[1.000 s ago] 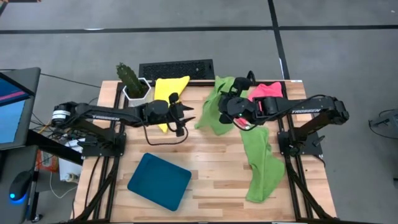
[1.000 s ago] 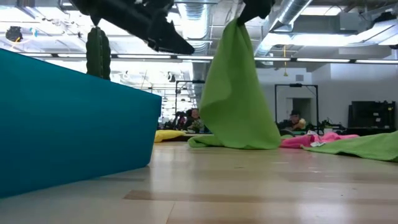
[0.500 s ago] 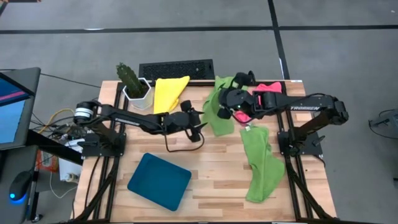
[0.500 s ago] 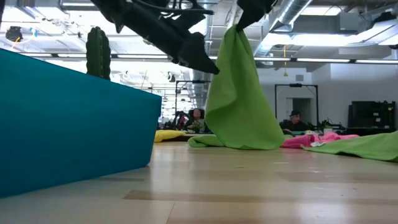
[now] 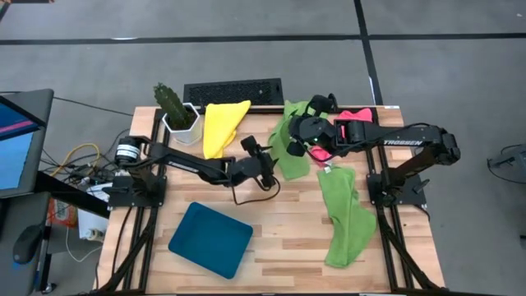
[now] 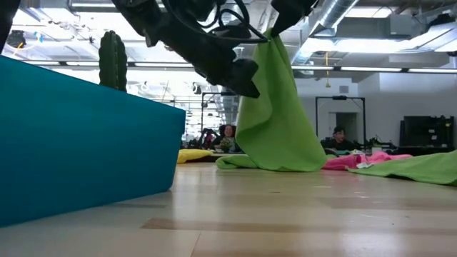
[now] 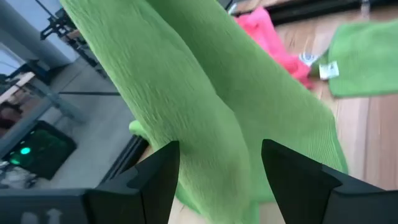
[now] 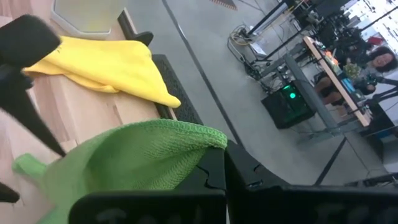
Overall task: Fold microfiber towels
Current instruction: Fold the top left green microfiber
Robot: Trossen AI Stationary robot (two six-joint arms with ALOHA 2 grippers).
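Observation:
My right gripper point(image 5: 294, 138) is shut on a lime green towel point(image 5: 284, 158) and holds it above the table's far middle. The towel hangs in the low view point(image 6: 277, 107), and its lower end point(image 6: 268, 163) lies on the wood. My left gripper point(image 5: 268, 161) is open right beside the hanging towel, on its left. In the left wrist view point(image 7: 221, 147) the towel point(image 7: 205, 93) fills the space in front of its two spread fingers; I cannot tell whether they touch it. A yellow towel point(image 5: 222, 123), a pink towel point(image 5: 349, 123) and a second green towel point(image 5: 341, 210) lie flat. My right gripper pinches the green towel's upper edge point(image 8: 189, 134) between its two shut fingers; one layer or several, I cannot tell. The towel hangs slack below the fingers point(image 6: 275, 36), with its lower end bunched on the table.
A dark teal tray point(image 5: 211, 238) lies at the near left and fills the left of the low view point(image 6: 78, 143). A potted cactus point(image 5: 174, 107) stands at the far edge and a black mat lies just beyond it. Bare wood lies between the tray and the second green towel.
My left gripper has gone toward the table's right edge, from beside the yellow towel to the hanging green towel, staying open. My right gripper has shifted slightly toward the far left with the towel, which now hangs narrower.

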